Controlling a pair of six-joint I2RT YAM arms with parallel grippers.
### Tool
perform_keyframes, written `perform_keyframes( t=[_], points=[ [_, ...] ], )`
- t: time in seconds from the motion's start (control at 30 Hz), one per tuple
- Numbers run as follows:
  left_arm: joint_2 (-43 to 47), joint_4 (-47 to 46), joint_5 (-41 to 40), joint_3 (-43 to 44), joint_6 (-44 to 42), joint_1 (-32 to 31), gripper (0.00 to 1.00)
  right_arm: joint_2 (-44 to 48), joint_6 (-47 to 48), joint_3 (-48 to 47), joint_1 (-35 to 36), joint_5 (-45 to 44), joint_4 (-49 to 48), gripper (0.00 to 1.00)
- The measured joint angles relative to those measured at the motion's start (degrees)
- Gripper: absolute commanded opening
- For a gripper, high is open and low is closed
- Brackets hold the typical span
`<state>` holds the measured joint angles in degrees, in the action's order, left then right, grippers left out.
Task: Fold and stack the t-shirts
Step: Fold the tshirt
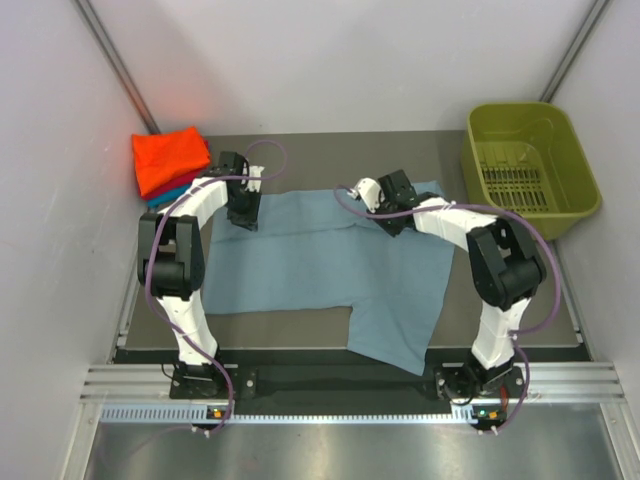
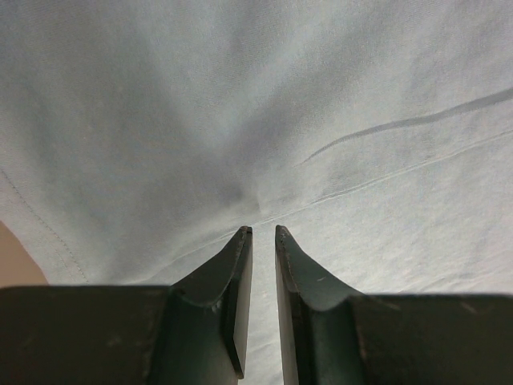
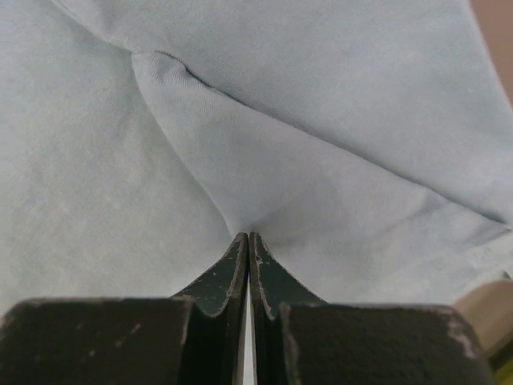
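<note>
Shirt [image 1: 300, 265] spread on table [image 1: 330, 160], long axis left–right. Left end effector [image 2: 263, 231] and right end effector [image 3: 248, 235] are each near its far edge — cloth body lies nearward, toward the bases.

The left arm [image 1: 195, 200] and right arm [image 1: 445, 217] wear smooth white shells over their links, with bulky black joint housings between them. A purple cable [image 1: 149, 285] loops loosely along each arm. Black bases [image 1: 190, 378] sit at seven and five o'clock in the overhead view. The left gripper [image 2: 263, 233] and right gripper [image 3: 248, 237] have dark green tapering fingers [image 3: 212, 281], scuffed with pale flecks.
</note>
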<state>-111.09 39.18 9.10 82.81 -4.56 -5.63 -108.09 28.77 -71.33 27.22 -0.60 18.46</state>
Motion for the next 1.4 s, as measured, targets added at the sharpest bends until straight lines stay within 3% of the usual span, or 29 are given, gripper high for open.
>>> perform_keyframes(
  t=[0.33, 0.37, 0.4, 0.53, 0.93, 1.4],
  points=[
    [0.0, -0.1, 0.1, 0.0, 0.1, 0.0, 0.23, 11.8, -0.7, -2.0, 0.5, 3.1, 5.3, 0.00],
    [0.0, -0.1, 0.1, 0.0, 0.2, 0.0, 0.23, 12.5, -0.9, -2.0, 0.7, 3.3, 5.4, 0.04],
    [0.0, -0.1, 0.1, 0.0, 0.2, 0.0, 0.23, 13.1, -1.0, -2.0, 0.9, 3.5, 5.6, 0.22],
    [0.0, -0.1, 0.1, 0.0, 0.2, 0.0, 0.23, 13.1, -1.4, -1.4, 1.5, 3.4, 5.7, 0.36],
    [0.0, -0.1, 0.1, 0.0, 0.2, 0.0, 0.23, 2.6, -1.2, 0.5, 0.2, 1.6, 5.1, 0.31],
    [0.0, -0.1, 0.1, 0.0, 0.2, 0.0, 0.22, -1.2, -1.1, -0.5, -0.3, -0.2, 2.4, 0.29]
  ],
)
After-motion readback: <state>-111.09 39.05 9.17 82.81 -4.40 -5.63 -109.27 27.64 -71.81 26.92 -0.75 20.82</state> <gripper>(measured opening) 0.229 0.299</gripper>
